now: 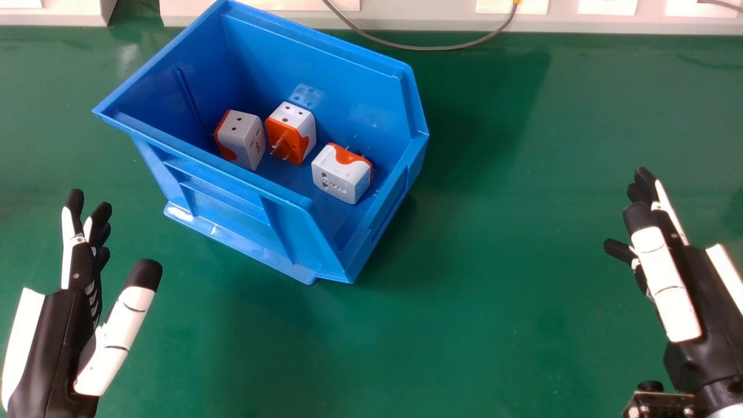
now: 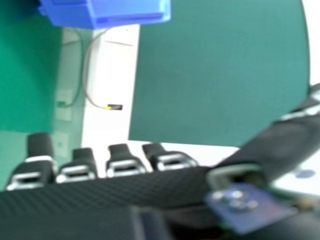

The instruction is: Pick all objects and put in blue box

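Note:
My left hand [image 1: 87, 302] is open at the lower left of the head view, apart from the blue box [image 1: 244, 215]. At the right side my right hand [image 1: 664, 267] is open too, holding nothing and well away from the box. Inside the box lie three white and orange plug adapters: one at the left [image 1: 241, 139], a middle one [image 1: 291, 132] with its prongs showing, and a third [image 1: 342, 173] nearer the right wall. In the right hand view, the right hand [image 2: 120, 165] shows along the bottom, with part of the blue box [image 2: 105, 12] beyond it.
The green table [image 1: 493, 261] stretches around the box. A white ledge [image 1: 429, 22] runs along the back edge, and a grey cable [image 1: 406, 46] hangs in a loop from it onto the table behind the box.

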You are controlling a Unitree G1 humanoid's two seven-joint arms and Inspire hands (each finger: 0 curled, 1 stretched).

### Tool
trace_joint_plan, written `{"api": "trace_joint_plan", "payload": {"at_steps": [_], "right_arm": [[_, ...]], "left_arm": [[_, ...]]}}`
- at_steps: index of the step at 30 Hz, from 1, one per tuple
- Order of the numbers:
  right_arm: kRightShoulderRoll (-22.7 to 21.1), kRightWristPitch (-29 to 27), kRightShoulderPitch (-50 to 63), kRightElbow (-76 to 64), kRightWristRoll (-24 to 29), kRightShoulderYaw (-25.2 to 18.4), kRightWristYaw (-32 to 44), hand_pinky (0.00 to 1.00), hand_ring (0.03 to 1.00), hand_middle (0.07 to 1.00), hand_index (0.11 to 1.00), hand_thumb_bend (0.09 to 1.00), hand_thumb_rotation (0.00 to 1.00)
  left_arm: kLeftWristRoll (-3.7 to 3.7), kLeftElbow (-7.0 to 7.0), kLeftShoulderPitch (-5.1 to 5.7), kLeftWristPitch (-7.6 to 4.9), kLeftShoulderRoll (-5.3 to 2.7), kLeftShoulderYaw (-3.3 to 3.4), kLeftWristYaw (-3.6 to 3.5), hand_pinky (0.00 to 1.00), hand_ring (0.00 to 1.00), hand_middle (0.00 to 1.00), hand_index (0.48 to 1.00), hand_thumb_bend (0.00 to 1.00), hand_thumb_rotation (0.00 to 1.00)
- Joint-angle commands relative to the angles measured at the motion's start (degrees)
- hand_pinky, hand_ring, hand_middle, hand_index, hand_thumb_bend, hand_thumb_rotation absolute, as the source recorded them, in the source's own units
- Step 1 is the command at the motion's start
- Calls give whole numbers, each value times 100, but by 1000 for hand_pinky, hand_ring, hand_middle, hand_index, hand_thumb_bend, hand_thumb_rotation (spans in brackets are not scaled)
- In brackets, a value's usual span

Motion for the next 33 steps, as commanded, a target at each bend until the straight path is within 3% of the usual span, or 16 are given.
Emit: {"api": "trace_joint_plan", "payload": {"at_steps": [1, 6, 9, 15, 33], "right_arm": [[-52, 14, 8, -210, -30, -48, -20, 881, 1000, 1000, 986, 413, 1000], [-81, 54, 22, -247, -34, -58, -8, 882, 1000, 1000, 986, 417, 1000], [-102, 72, 36, -266, -20, -67, 4, 882, 1000, 1000, 985, 422, 1000], [-135, 87, 48, -287, -25, -73, 5, 880, 1000, 1000, 983, 429, 1000], [-148, 30, 50, -259, -50, -90, 10, 872, 994, 997, 975, 447, 1000]], "left_arm": [[-46, -130, 4, -121, 6, 68, 72, 1000, 1000, 1000, 1000, 773, 814], [-56, -113, 3, -139, -1, 87, 93, 1000, 1000, 1000, 1000, 775, 815], [-101, -243, 52, -83, -30, 77, 91, 1000, 1000, 1000, 1000, 770, 813], [-159, -312, 62, 0, -52, 58, 76, 1000, 1000, 1000, 1000, 771, 811], [-262, -340, 38, 183, -71, 48, 62, 1000, 1000, 1000, 1000, 773, 810]]}}
